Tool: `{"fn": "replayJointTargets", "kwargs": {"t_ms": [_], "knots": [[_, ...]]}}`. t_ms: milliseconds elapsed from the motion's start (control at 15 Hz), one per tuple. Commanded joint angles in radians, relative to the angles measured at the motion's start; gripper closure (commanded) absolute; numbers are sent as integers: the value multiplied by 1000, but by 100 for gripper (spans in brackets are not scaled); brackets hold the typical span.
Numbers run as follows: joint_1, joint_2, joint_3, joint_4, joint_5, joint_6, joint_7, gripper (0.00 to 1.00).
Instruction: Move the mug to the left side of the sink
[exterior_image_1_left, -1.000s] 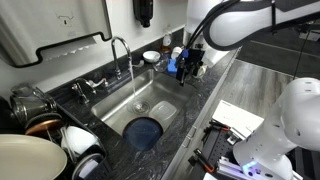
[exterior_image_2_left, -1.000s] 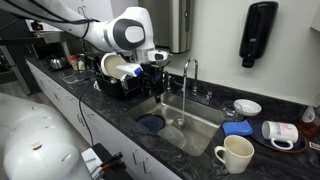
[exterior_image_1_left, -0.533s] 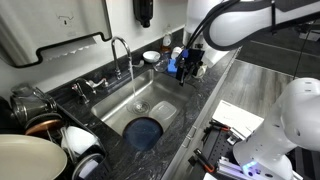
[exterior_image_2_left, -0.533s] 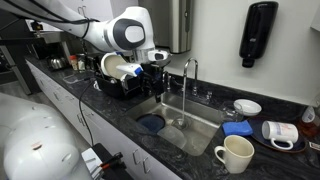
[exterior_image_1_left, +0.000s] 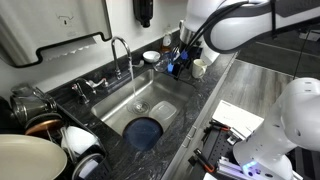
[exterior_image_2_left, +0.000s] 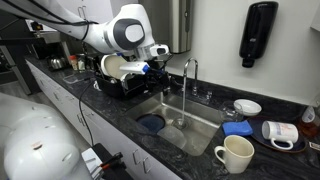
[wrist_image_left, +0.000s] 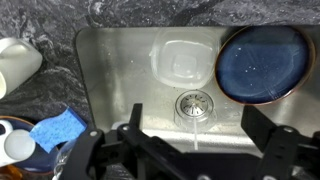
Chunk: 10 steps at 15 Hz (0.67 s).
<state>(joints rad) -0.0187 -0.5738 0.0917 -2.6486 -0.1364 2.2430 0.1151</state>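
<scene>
The cream mug (exterior_image_2_left: 235, 153) stands on the dark counter at the sink's end, near the front edge. It also shows in an exterior view (exterior_image_1_left: 199, 68) and at the top left of the wrist view (wrist_image_left: 16, 63). The steel sink (exterior_image_1_left: 160, 95) has a round drain (wrist_image_left: 194, 103), and water runs from the chrome faucet (exterior_image_1_left: 119, 48). My gripper (wrist_image_left: 197, 130) is open and empty, hanging over the basin. It shows in both exterior views (exterior_image_1_left: 178, 64) (exterior_image_2_left: 151, 68), apart from the mug.
A blue plate (wrist_image_left: 262, 62) and a clear container (wrist_image_left: 185, 60) lie in the basin. A blue sponge (wrist_image_left: 58, 130), a shallow white dish (exterior_image_2_left: 247, 107) and a second white mug on its side (exterior_image_2_left: 280, 132) sit near the mug. A full dish rack (exterior_image_2_left: 118, 78) stands at the sink's other end.
My gripper has risen a little and shifted slightly over the sink, uncovering more of the mug in one exterior view. Nothing else has moved.
</scene>
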Motion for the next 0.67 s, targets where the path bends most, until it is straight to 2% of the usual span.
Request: {"fn": "replayJointTargets", "kwargs": {"t_ms": [0, 200, 400, 600], "knots": [[-13, 14, -30, -25, -56, 71, -69, 0], [-63, -2, -66, -54, -71, 14, -31, 0], [-121, -4, -112, -86, -68, 13, 0, 0], [-206, 23, -127, -92, -94, 29, 81, 0]]}}
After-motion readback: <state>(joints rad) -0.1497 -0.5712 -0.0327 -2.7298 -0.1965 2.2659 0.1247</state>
